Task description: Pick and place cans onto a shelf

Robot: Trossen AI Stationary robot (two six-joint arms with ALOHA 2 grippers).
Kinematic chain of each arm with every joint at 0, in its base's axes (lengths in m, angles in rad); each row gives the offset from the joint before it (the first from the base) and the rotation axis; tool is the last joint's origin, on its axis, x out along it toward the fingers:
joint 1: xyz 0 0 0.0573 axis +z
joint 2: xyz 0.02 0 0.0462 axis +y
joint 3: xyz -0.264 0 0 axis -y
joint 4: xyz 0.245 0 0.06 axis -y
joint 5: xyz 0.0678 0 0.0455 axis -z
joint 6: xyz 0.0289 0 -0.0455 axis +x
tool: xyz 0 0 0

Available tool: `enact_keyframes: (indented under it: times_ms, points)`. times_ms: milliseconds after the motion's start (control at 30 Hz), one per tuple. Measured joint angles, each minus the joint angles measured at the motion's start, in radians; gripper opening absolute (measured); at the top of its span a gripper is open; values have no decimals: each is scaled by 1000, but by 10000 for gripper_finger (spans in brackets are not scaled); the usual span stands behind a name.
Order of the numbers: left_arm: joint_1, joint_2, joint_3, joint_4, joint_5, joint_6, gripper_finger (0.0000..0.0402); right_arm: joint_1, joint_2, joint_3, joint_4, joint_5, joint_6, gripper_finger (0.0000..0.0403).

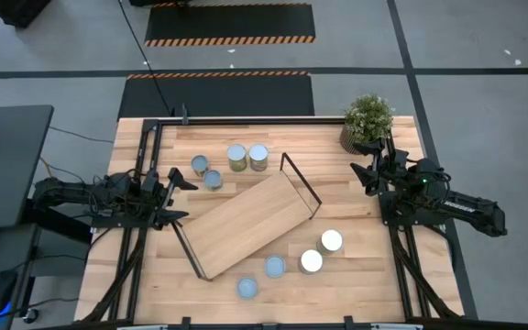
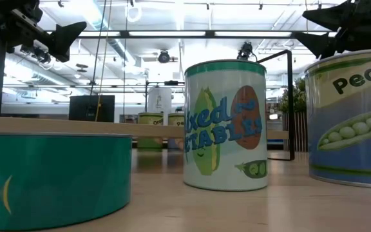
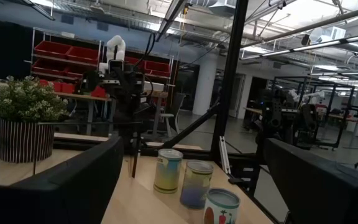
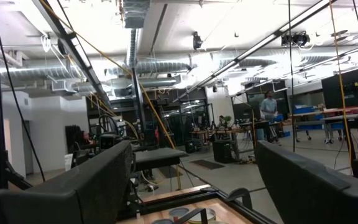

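Observation:
The light-wood shelf (image 1: pixel 246 218) lies flat and askew mid-table, with black wire frames at both ends. Two cans (image 1: pixel 236 156) (image 1: pixel 258 156) stand beyond it, and two more (image 1: pixel 199 165) (image 1: pixel 213 179) to their left. Several cans (image 1: pixel 332 241) (image 1: pixel 311 261) (image 1: pixel 274 267) stand near the front edge; three of these fill the low view, the middle one (image 2: pixel 225 125) upright. My left gripper (image 1: pixel 180 196) is open and empty at the shelf's left end, above the table. My right gripper (image 1: pixel 364 177) is open and empty right of the shelf. The left wrist view shows three cans (image 3: pixel 196 183).
A potted plant (image 1: pixel 368 119) stands at the far right corner, just beyond my right gripper. Black frame bars (image 1: pixel 145 156) run along the table's left and right sides. Bare tabletop (image 1: pixel 346 206) lies between the shelf and my right arm.

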Motion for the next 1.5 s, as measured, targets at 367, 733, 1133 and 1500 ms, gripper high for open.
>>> enact_keyframes:
  times_ms: [367,733,1133,1500]
  points:
    - [0,0,0,0,0,0,394,0,0,0,0,0,0,348]
    - [0,0,0,0,0,0,394,0,0,0,0,0,0,348]
    - [0,0,0,101,-150,-231,394,0,0,0,0,0,0,348]
    - [0,1,0,74,-360,-183,394,0,0,0,0,0,0,348]
